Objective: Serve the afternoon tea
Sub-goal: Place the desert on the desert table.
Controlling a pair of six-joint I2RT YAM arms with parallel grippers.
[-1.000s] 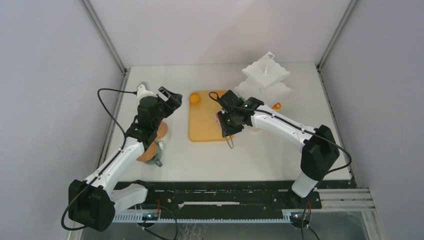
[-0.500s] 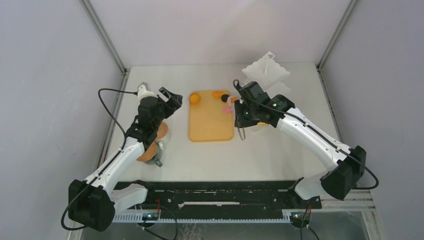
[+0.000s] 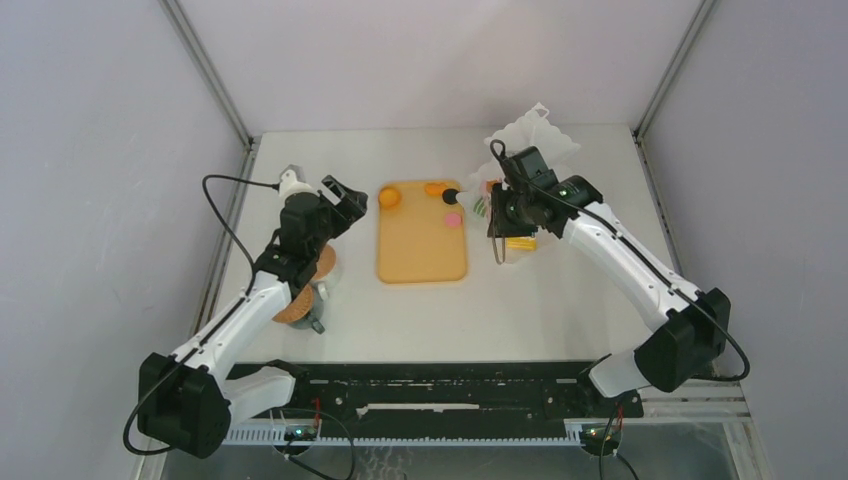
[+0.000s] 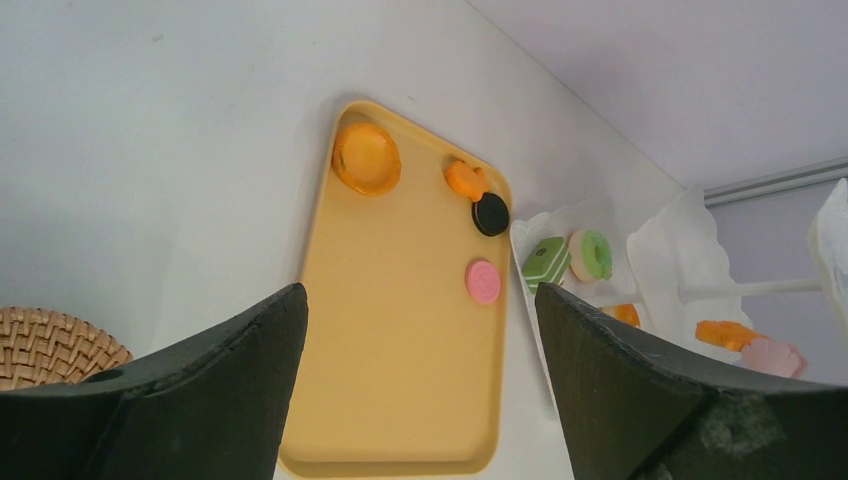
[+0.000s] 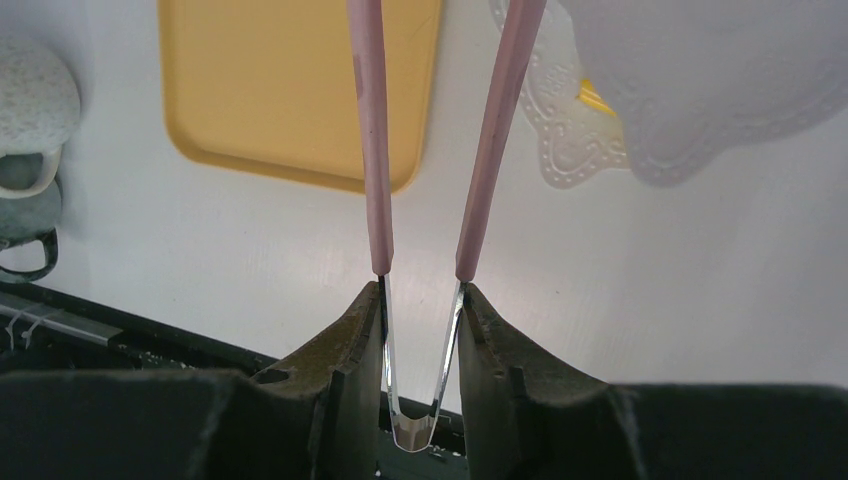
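Observation:
On the yellow tray point(image 3: 420, 250) lie an orange tart point(image 3: 390, 197), a small orange pastry point(image 4: 465, 180), a black round point(image 4: 490, 213) and a pink round point(image 4: 483, 281). A green striped square point(image 4: 546, 262) and a green donut point(image 4: 592, 254) sit on the white stand's bottom plate. My left gripper point(image 4: 420, 295) hovers open and empty left of the tray. My right gripper point(image 5: 422, 290) is shut on pink tongs point(image 5: 372, 150) beside the stand point(image 3: 535, 145); their tips are out of the wrist view. A yellow wedge point(image 5: 595, 97) lies under the stand's edge.
Wicker coasters point(image 3: 293, 308) lie under my left forearm, one showing in the left wrist view point(image 4: 50, 345). A white speckled mug point(image 5: 30, 95) and a grey mug point(image 5: 25, 215) stand left of the tray. Grey walls close in three sides, and a black rail point(image 3: 450, 385) runs along the near edge.
My right arm swung right with the tongs, from over the tray's right side to beside the stand, uncovering the pastries on the tray's far right. The left arm stayed put.

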